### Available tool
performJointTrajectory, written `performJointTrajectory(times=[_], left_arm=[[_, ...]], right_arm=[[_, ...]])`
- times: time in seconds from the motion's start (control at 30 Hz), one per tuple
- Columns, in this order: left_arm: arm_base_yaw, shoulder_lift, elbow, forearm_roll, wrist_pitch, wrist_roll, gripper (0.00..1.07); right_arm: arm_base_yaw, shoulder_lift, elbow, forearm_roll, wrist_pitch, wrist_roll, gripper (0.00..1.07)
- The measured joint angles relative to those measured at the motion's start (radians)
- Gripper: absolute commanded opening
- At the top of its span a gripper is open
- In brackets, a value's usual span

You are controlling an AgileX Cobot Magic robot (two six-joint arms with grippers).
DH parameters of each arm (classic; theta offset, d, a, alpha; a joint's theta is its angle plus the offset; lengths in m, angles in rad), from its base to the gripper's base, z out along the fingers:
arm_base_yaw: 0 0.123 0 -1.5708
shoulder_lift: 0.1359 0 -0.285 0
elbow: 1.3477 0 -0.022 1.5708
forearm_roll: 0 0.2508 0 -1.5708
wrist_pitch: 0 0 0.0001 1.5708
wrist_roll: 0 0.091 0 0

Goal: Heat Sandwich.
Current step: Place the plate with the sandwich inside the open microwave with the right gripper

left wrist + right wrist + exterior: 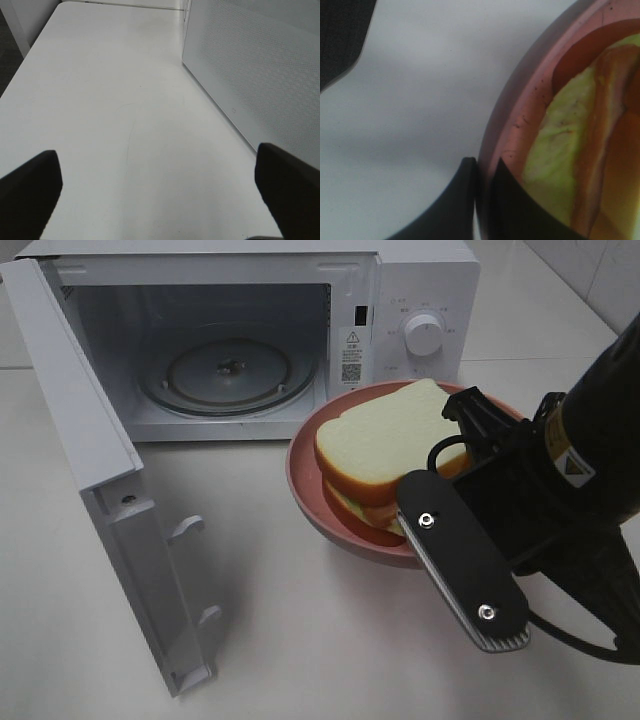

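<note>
The sandwich, pale bread with a yellow-green layer, lies on a round pink plate in front of the open microwave, toward its control side. My right gripper is shut on the plate's near rim. In the right wrist view the gripper pinches the plate's rim from both sides, with the sandwich just beyond. The plate is held up off the table. My left gripper is open and holds nothing, above bare table beside the microwave door.
The microwave door is swung wide open at the left, reaching toward the front of the table. Inside, the glass turntable carries nothing. White table lies between the door and the plate.
</note>
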Motion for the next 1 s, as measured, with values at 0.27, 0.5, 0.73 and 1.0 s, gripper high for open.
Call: performJointTrajectory(times=[0.27,0.5,0.73,1.0], left_arm=[[0.000,0.000,0.000,0.000,0.000,0.000,1.00],[0.000,0.000,0.000,0.000,0.000,0.000,1.00],[0.000,0.000,0.000,0.000,0.000,0.000,1.00],[0.000,0.000,0.000,0.000,0.000,0.000,1.00]], right_arm=[[-0.069,0.000,0.000,0.091,-0.044,-0.204,0.04],[-0.131,0.000,0.000,0.169,-0.050,-0.395,0.04],[-0.229,0.000,0.002,0.236,-0.091,-0.537,0.00],[-0.240,0.000,0.002,0.256,-0.121,-0.623,0.00]])
